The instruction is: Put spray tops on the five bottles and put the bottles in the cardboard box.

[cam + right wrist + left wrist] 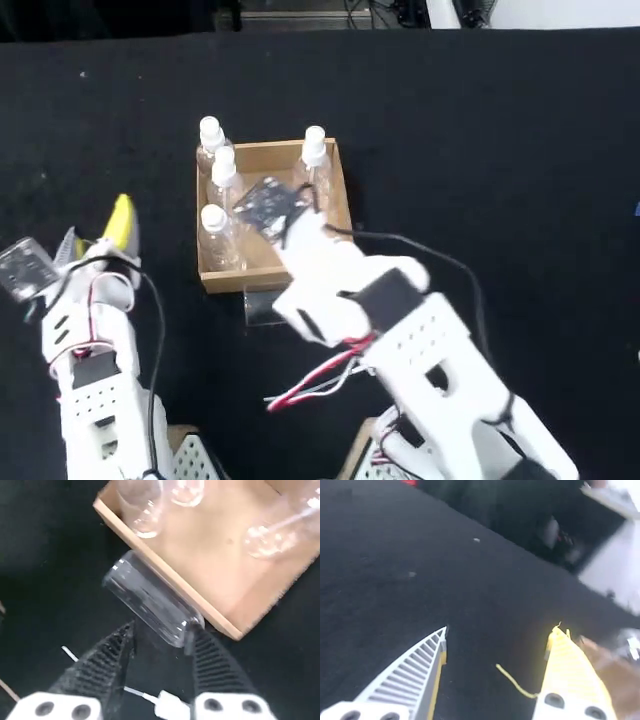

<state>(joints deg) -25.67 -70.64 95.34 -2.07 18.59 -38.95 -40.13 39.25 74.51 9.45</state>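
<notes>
One clear plastic bottle [150,600] lies outside the brown cardboard box [225,279], long axis left-right along its near wall.
Four white-topped bottles [210,135] [224,165] [214,225] [314,150] stand upright inside; right gripper [160,640] closing over the lying one, left gripper [500,630] spread.

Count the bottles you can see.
5. Four bottles stand in the cardboard box: three along its left side, one at its back right. The fifth bottle lies outside against the box wall, at the right gripper. The arm may hide others.
</notes>
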